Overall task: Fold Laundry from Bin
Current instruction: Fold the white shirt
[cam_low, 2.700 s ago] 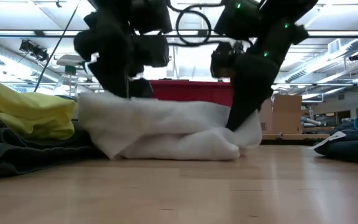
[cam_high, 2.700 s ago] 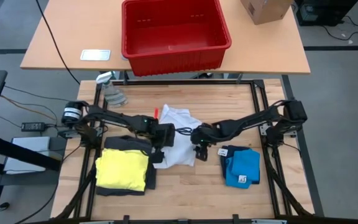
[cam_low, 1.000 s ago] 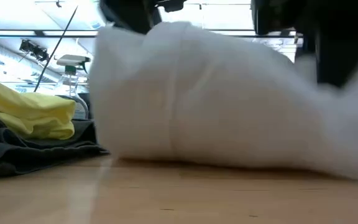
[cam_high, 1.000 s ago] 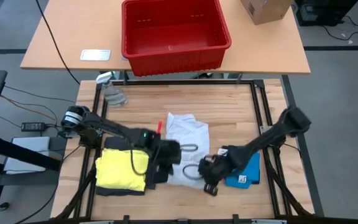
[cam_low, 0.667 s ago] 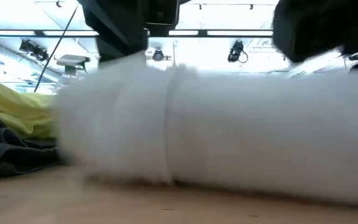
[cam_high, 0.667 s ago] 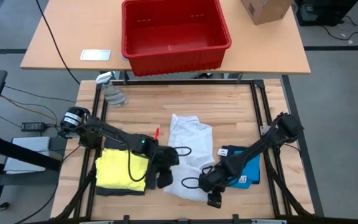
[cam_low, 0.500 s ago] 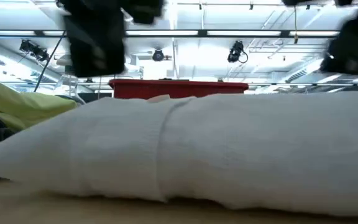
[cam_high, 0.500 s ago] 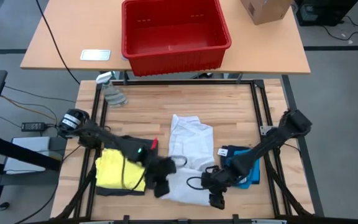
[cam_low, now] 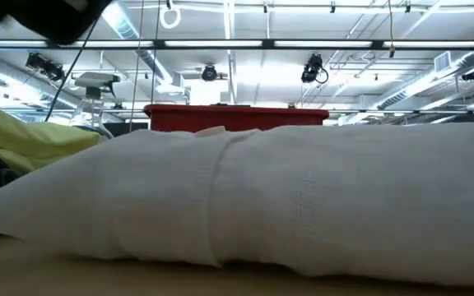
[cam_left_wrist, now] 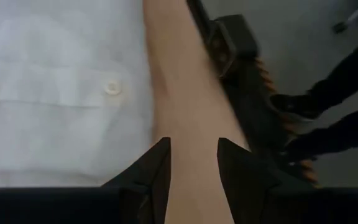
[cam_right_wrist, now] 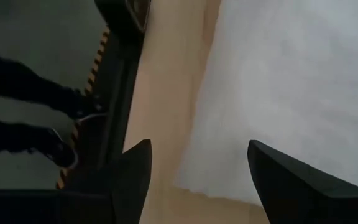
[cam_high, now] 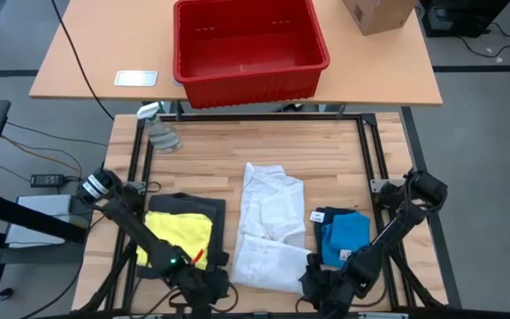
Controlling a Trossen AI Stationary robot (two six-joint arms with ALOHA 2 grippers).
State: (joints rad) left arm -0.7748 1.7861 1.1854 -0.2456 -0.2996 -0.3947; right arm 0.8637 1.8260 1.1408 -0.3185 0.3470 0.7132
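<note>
Both pincers now open and empty, left pincer (cam_high: 204,285), right pincer (cam_high: 319,285), white garment (cam_high: 268,228) released flat.

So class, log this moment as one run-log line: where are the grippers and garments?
left gripper: open, empty, front edge | right gripper: open, empty, front edge | white shirt: flat, centre | yellow garment: on dark grey garment | blue garment: folded | red bin: empty
</note>
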